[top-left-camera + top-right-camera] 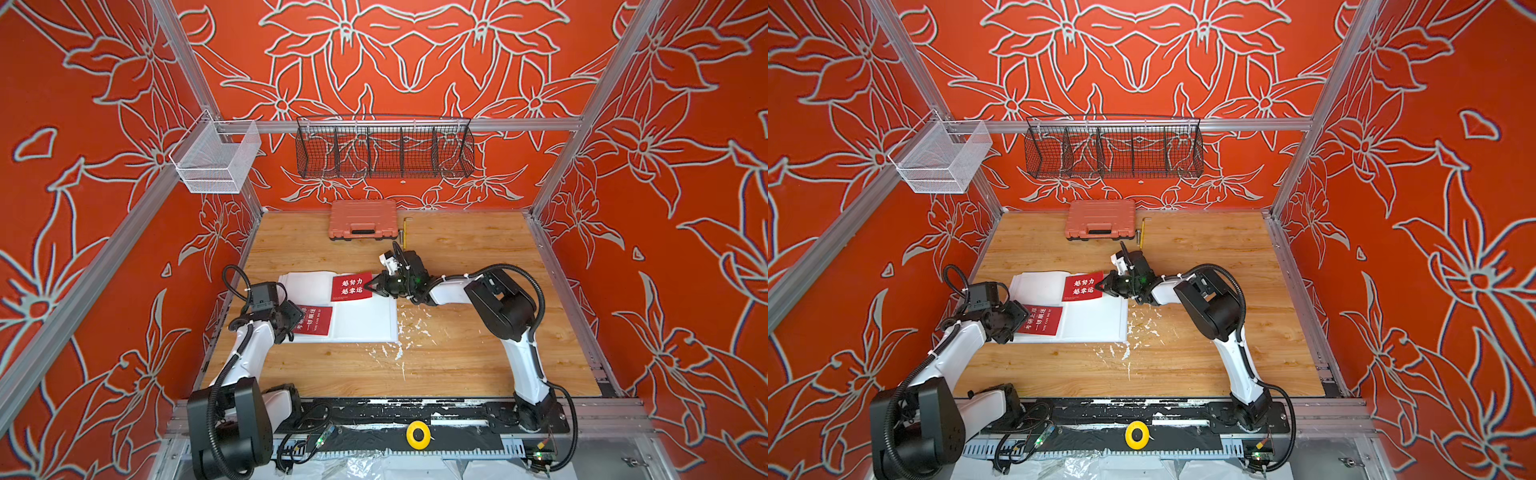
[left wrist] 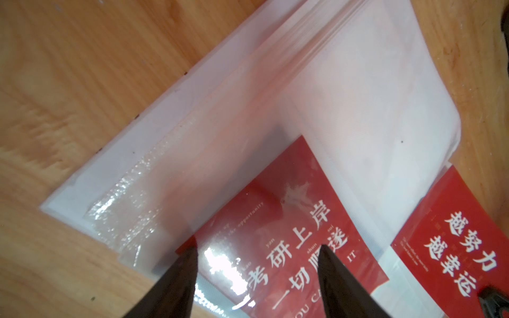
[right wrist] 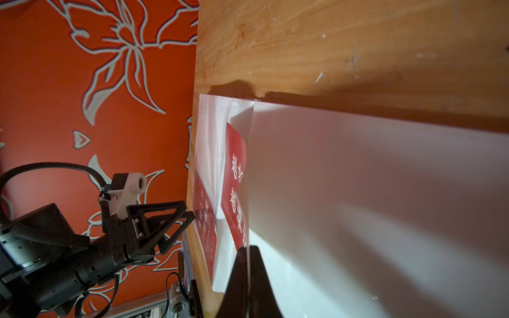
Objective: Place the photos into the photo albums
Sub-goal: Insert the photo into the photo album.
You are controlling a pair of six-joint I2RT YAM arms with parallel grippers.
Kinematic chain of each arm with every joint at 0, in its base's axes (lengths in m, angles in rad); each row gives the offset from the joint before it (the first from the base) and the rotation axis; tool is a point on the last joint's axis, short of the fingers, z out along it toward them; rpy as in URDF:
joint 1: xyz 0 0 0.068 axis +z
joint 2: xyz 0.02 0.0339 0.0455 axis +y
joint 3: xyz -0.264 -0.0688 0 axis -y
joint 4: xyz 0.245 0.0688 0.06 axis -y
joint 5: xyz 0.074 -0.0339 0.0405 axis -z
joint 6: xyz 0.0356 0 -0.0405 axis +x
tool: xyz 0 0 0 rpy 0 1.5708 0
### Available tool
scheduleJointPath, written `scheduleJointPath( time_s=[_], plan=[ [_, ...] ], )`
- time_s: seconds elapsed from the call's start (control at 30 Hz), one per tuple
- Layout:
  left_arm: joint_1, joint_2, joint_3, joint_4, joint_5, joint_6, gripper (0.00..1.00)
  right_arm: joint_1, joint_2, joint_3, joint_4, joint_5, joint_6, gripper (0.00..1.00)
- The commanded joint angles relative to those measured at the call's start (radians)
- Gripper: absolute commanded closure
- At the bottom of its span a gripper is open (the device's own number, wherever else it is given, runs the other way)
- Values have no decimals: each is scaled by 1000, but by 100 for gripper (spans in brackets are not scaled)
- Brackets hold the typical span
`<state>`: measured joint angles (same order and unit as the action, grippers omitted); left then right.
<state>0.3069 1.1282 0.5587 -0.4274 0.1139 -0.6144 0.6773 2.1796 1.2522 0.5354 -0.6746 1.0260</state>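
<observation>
The photo album (image 1: 361, 320) (image 1: 1096, 320) lies open on the wooden table with its white sleeve pages up. My right gripper (image 1: 371, 286) (image 1: 1105, 284) (image 3: 249, 249) is shut on the right edge of a red photo (image 1: 351, 286) (image 1: 1082, 286) (image 3: 237, 192) with white characters, over the album's far middle. Another red photo (image 1: 318, 322) (image 1: 1044, 320) (image 2: 275, 234) lies at the album's near left, its far end under a clear sleeve. My left gripper (image 1: 297, 320) (image 1: 1019, 320) (image 2: 259, 256) stands open over that photo's near end, one fingertip (image 2: 190, 264) at each side.
An orange-pink plastic case (image 1: 363, 219) stands at the back of the table with a yellow-handled tool (image 1: 405, 232) beside it. A black wire basket (image 1: 384, 147) and a white mesh basket (image 1: 216, 160) hang on the frame. White flecks (image 1: 411, 328) litter the wood right of the album.
</observation>
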Motion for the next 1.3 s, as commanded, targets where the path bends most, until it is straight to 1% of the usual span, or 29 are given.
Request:
scheduleJointPath(
  time_s=[0.0,0.13,0.33,0.57,0.67,1.0,1.07,1.17,1.27],
  plan=[
    [4,2,2,-7,3,1,33,-1,44,34,53,-15,41,98],
    [3,2,3,-7,0,-1,33,10,61,52,75,-34,65,98],
    [3,9,1,-3,-2,-4,33,19,78,58,96,-21,82,98],
    [3,18,-4,4,5,-6,33,38,165,136,154,-14,143,96],
    [4,18,-8,4,6,-4,33,52,182,184,127,-1,142,96],
    [4,27,-25,21,16,-2,33,119,257,380,-53,7,105,95],
    [4,27,-29,27,22,-2,33,127,267,398,-66,9,103,92],
    [4,25,-33,27,25,-2,33,134,270,402,-83,12,99,83],
    [4,24,-36,33,29,-2,32,132,244,385,-130,26,62,74]
  ],
)
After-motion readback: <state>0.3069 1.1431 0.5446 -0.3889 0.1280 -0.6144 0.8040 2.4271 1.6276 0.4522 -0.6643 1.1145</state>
